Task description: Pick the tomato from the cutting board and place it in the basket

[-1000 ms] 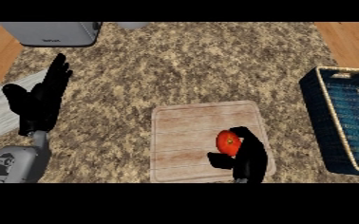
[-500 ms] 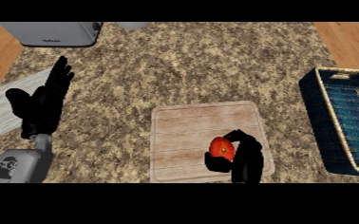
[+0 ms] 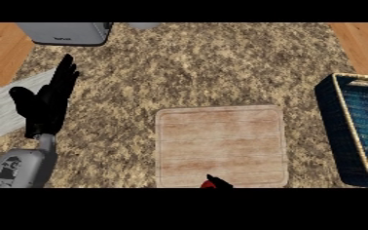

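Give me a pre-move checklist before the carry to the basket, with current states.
1. Tomato in view: only a red sliver at the lower edge of the cutting board. Not ok.
2. Right hand grip on tomato: only a dark tip shows. Cannot tell.
3. Tomato off the board: cannot tell.
4. Basket in view at the right edge, opening up: ok.
5. Counter between board and basket free of objects: ok.
6. Left hand open, fingers up, at the left away from the path: ok.
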